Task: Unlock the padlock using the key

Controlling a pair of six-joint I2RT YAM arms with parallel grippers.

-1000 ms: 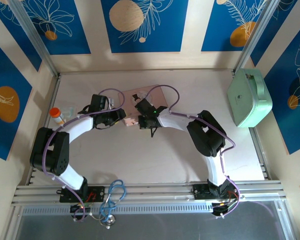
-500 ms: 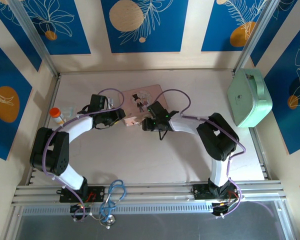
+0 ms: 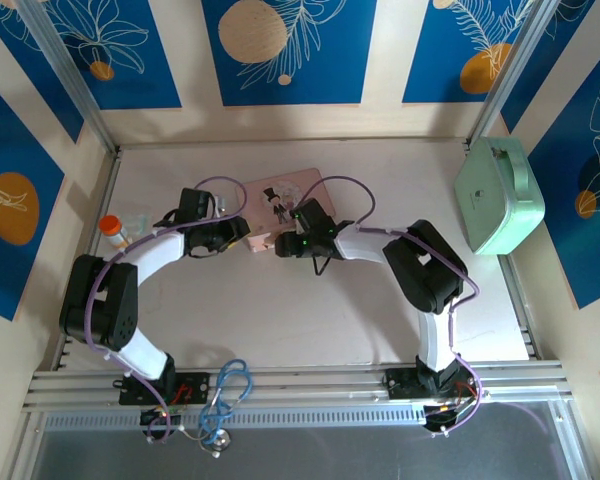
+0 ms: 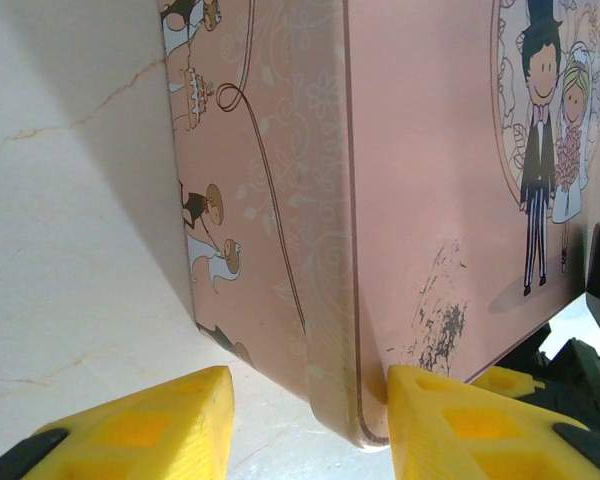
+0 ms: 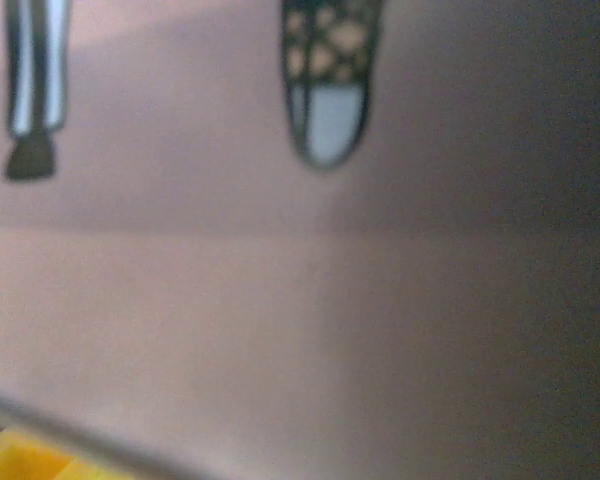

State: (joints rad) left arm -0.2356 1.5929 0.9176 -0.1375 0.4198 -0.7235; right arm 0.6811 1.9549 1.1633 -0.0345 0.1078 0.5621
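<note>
Bracing the pink tin [image 3: 280,195] looks like the step in hand. Your left gripper [image 4: 300,430] straddles the tin's near-left corner, jaws apart: one pad [image 4: 435,415] touches the tin's side, the other is clear of it. Your right gripper [image 3: 288,243] sits at the tin's near edge; it's parted. Can't tell where the padlock is, probably inside the tin. Close the left squarely on that corner before prying, or the tin may skid.

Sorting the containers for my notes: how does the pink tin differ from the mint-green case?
The pink tin is flat, printed with a cartoon couple, in the middle of the table; the mint-green case is plain, bulkier, has a handle, and sits at its right edge. Both are rounded rectangles.
</note>
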